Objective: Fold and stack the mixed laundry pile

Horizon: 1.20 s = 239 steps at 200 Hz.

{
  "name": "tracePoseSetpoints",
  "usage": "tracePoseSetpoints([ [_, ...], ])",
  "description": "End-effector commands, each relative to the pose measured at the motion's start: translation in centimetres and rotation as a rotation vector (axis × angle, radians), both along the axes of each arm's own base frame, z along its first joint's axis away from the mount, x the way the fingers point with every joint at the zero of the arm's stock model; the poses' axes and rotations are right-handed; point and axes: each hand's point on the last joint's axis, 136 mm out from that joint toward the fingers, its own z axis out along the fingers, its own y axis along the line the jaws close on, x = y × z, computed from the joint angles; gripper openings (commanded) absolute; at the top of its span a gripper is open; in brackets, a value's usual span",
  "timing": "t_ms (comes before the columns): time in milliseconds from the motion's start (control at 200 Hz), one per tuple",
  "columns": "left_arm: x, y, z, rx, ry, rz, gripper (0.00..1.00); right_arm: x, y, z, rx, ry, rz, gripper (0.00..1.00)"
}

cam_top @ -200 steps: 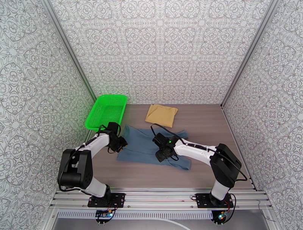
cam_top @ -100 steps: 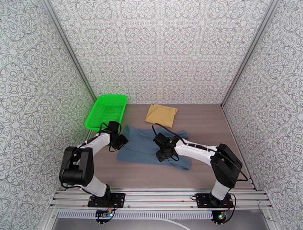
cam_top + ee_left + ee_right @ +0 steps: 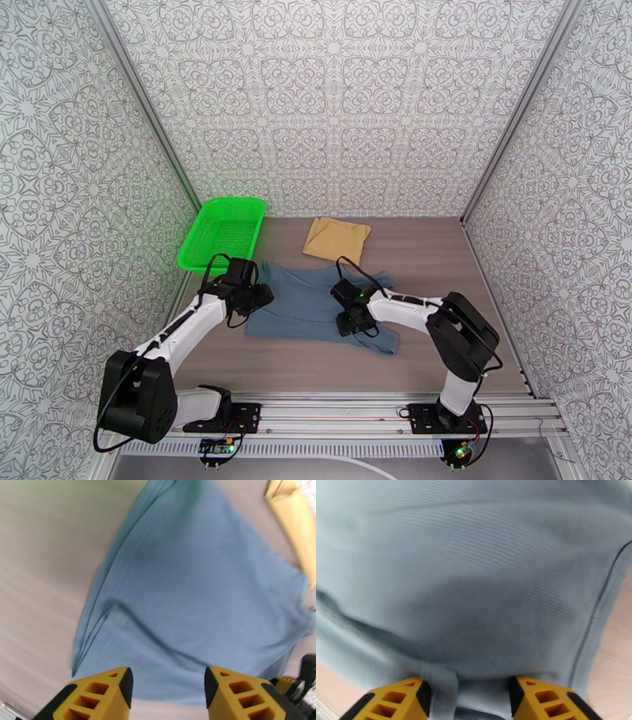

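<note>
Your slate blue-grey tank top point(image 3: 304, 304) lies spread out on the wooden table point(image 3: 430, 260), about the middle of it and closer to the arms than the other cloth. It runs crosswise. Its left edge is a little nearer you than the basket's near corner, and its right end trails toward the near right. The fabric is mostly flat with a few soft creases; in the left wrist view you can see one long fold curving across it near the edge.

The mustard-yellow cloth point(image 3: 337, 239) sits folded farther back, just beyond the tank top's far edge. You cannot tell from these views whether the two touch.

Your left gripper point(image 3: 265, 298) is at the tank top's left edge. Its jaws stand apart and nothing is between them; in its own wrist view the yellow fingers point(image 3: 100, 693) hang above the near border of the cloth.

Your right gripper point(image 3: 354, 322) is low over the right-hand part of the tank top. Its jaws are also spread, with ribbed fabric across the gap. A small ridge of cloth rises beside the inner face of one of its fingers point(image 3: 395, 699), and the other finger stands clear of it, so nothing is clamped.

The bright green mesh basket point(image 3: 225, 233) stands at the far left of the table against the wall. It is left of the mustard-yellow cloth and apart from both cloths.
</note>
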Motion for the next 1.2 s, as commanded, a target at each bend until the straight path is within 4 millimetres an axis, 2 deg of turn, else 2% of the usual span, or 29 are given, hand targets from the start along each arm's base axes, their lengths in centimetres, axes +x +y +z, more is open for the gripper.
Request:
tracePoseSetpoints([
  [0,-1.2,0.2,0.5,0.015,0.011,0.000,0.53,-0.8,-3.4,-2.9,-0.117,0.046,-0.082,0.56],
  [125,-2.3,0.5,0.8,0.026,0.039,-0.002,0.53,-1.6,-5.6,-3.1,-0.174,0.061,-0.113,0.56],
  [345,-4.3,0.7,0.7,0.025,0.071,-0.004,0.53,-3.7,-8.4,-2.3,-0.235,0.076,-0.129,0.56],
  [545,-5.3,0.6,0.4,0.007,0.084,0.004,0.53,-4.9,-9.9,-1.5,-0.262,0.081,-0.128,0.56],
  [700,-4.9,0.1,0.6,-0.003,0.072,-0.009,0.53,-5.0,-10.3,-0.6,-0.271,0.073,-0.121,0.57],
  [775,-3.7,-0.3,1.4,-0.007,0.046,-0.028,0.55,-4.8,-10.0,0.1,-0.254,0.064,-0.117,0.58],
  [860,-1.4,-0.8,2.7,-0.005,0.008,-0.058,0.60,-4.3,-9.1,1.7,-0.210,0.039,-0.096,0.62],
  [910,0.3,-1.2,3.5,-0.007,-0.012,-0.075,0.67,-3.8,-8.6,3.1,-0.184,0.017,-0.081,0.66],
  [970,2.5,-1.5,4.2,-0.007,-0.028,-0.090,0.69,-3.1,-7.8,5.0,-0.149,-0.014,-0.057,0.69],
  [1090,7.0,-2.7,5.1,-0.018,-0.039,-0.135,0.70,-2.0,-6.7,8.5,-0.098,-0.070,0.000,0.76],
  [1190,9.9,-3.9,5.1,-0.030,-0.032,-0.172,0.70,0.1,-6.0,11.3,-0.059,-0.130,0.047,0.77],
])
